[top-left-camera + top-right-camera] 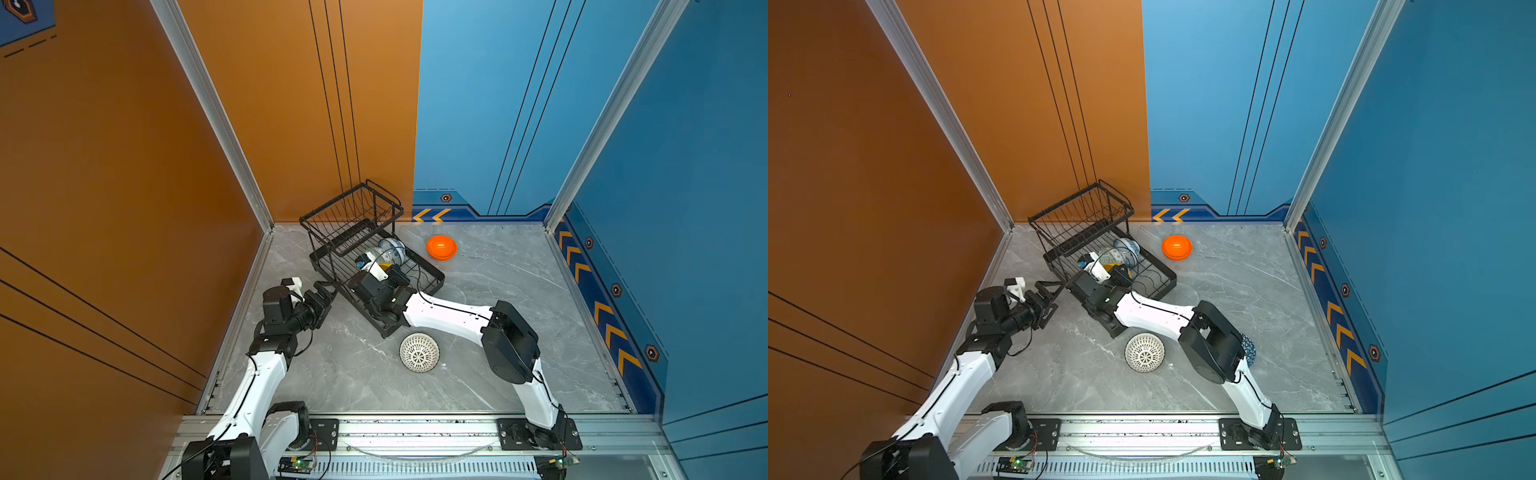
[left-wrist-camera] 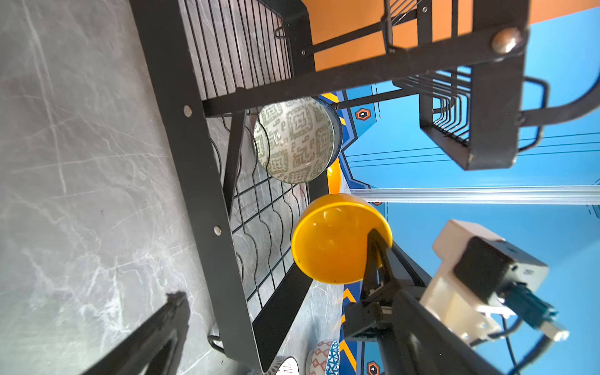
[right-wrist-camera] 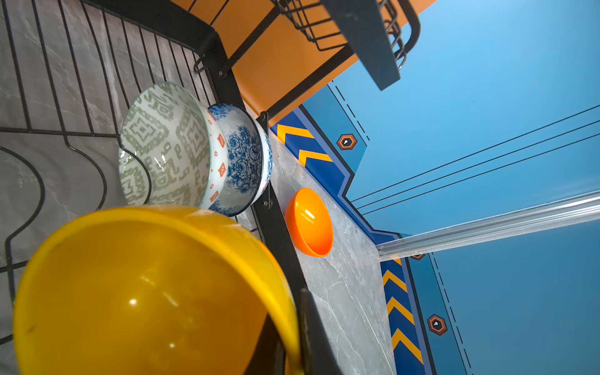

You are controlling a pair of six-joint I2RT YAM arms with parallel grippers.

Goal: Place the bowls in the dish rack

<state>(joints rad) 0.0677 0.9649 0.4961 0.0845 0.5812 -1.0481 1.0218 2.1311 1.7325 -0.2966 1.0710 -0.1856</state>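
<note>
Our right gripper [image 3: 290, 334] pinches the yellow bowl [image 3: 146, 292] over the dish rack [image 2: 194, 181]; the left gripper [image 1: 327, 297] gapes empty. A top view adds a blue triangle-patterned bowl [image 1: 1249, 351] on the grey marble tabletop [image 1: 1246, 270].

My R tool [image 1: 394, 271] is over the dish rack [image 1: 432, 286] tray, jaws pinched on what looks like the yellow bowl [image 1: 385, 266], though only a sliver shows. Just beyond it the pale green bowl [image 1: 375, 253] & floral bowl [image 1: 394, 248] stand on edge in the tray. My L tool [image 1: 330, 293] sits w/ jaws spread wide, just beside the rack's left rim. Orange bowl [image 1: 441, 247] & lattice bowl [image 1: 419, 352] sit on the worktop [image 1: 498, 270], outside the rack.
</note>
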